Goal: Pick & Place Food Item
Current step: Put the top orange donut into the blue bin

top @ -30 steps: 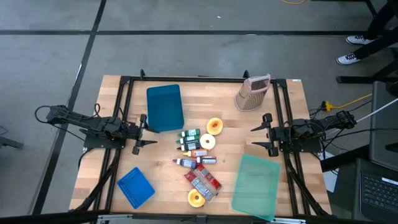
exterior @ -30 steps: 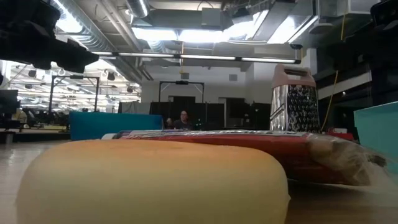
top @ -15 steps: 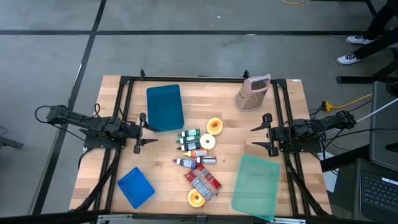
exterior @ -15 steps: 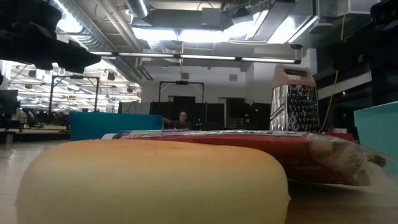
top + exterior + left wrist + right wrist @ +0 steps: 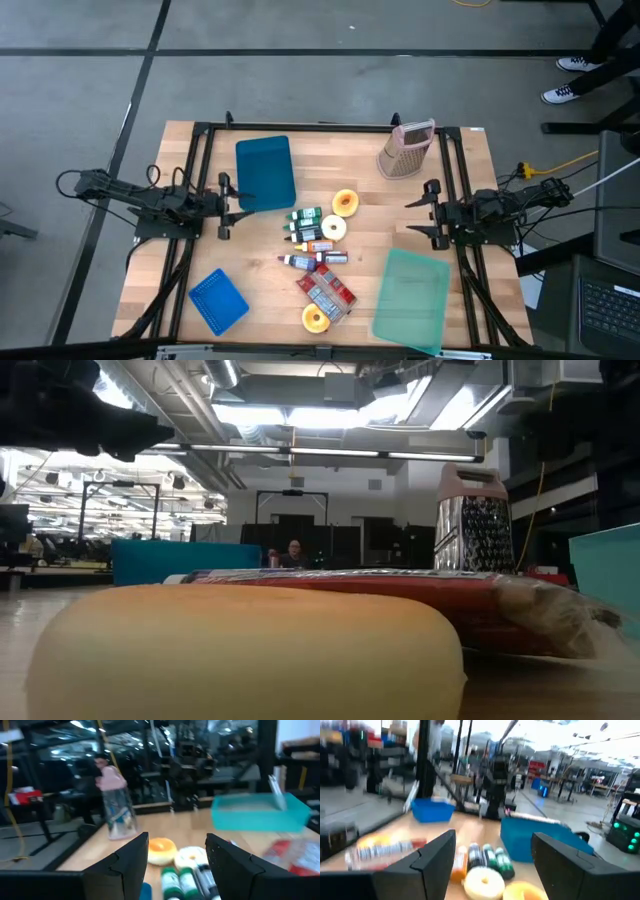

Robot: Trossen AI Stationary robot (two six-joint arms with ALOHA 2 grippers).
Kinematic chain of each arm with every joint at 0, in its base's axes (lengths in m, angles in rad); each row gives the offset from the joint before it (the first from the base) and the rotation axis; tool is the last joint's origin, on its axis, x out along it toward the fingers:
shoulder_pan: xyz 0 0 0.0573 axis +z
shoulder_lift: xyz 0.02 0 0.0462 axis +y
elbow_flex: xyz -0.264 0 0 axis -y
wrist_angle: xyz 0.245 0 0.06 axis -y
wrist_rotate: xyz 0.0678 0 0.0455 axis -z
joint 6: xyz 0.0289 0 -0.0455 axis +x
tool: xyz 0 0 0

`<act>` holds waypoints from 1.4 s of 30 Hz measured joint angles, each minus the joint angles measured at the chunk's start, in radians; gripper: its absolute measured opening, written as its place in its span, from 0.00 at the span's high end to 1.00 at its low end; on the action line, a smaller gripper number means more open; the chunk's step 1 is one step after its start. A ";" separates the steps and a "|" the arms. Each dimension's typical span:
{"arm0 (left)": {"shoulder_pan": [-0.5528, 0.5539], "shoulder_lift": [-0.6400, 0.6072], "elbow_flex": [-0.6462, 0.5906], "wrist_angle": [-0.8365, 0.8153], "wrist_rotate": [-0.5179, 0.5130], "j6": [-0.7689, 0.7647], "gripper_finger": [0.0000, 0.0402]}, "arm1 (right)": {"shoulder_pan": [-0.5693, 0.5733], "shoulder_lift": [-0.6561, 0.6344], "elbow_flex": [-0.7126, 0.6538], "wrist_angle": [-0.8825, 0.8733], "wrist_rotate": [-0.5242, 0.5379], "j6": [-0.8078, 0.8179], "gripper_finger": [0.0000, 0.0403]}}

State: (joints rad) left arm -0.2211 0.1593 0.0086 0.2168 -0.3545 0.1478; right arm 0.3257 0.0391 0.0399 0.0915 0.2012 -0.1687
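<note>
At the middle of the wooden desk (image 5: 190,270), a cluster of small bottles (image 5: 310,236) is seen, ringed by three round yellow-and-white pastries (image 5: 345,203). Left of that cluster, the left pincer (image 5: 222,207) is held open and empty; right of it, the right pincer (image 5: 428,214) is likewise spread, nothing gripped

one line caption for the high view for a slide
Both grippers, left gripper and right gripper, open and empty beside food items mid-table.
</note>
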 joint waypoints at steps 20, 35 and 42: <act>0.000 0.000 0.000 0.037 -0.104 -0.202 0.52 | 0.000 0.000 0.000 0.283 0.256 0.057 0.37; -0.003 0.173 0.018 -0.052 0.005 -0.424 0.52 | 0.000 0.000 0.000 0.295 0.315 0.056 0.37; -0.003 0.379 0.152 -0.048 0.005 -0.343 0.52 | 0.000 0.000 0.000 0.295 0.315 0.056 0.37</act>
State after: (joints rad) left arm -0.2237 0.5379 0.1603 0.1684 -0.3491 -0.1948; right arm 0.3260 0.0391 0.0400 0.3862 0.5163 -0.1127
